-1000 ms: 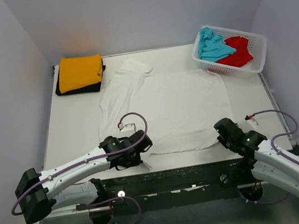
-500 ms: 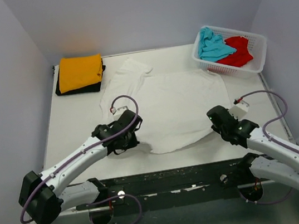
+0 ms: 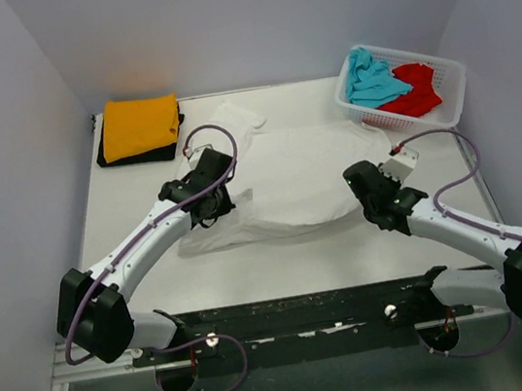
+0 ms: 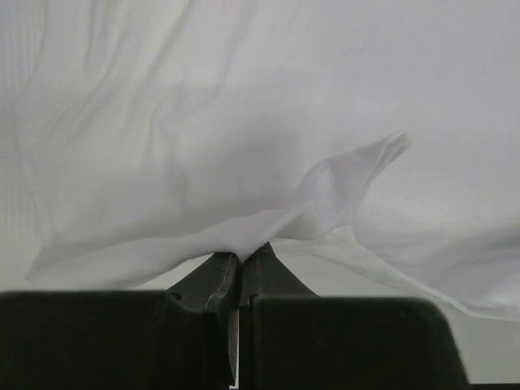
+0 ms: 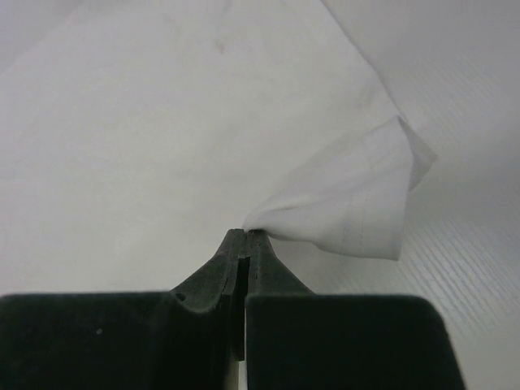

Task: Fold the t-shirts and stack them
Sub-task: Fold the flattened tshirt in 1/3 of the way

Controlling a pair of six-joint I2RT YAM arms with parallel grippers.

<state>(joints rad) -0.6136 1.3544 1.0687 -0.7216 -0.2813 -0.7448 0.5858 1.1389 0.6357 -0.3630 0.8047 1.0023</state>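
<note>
On the pale counter [image 3: 300, 257], you had carried the near hem of the white t-shirt [image 3: 297, 175] away from the arm bases within the last second, doubling it over mid-counter; the first fold looked nearly made. Your left end effector [image 4: 240, 258] and right end effector [image 5: 244, 237] each stayed clamped on a hem corner. The cloth hung thin, limp, softly creased.

Far left, the black shirt [image 3: 142, 158] shows only as a thin edge beneath the orange-yellow shirt [image 3: 139, 125]. The white shirt [image 3: 299, 185] runs past both wrist views' edges. From above, the left arm [image 3: 150, 240] and right arm [image 3: 442, 222] cover its pinched corners.
</note>
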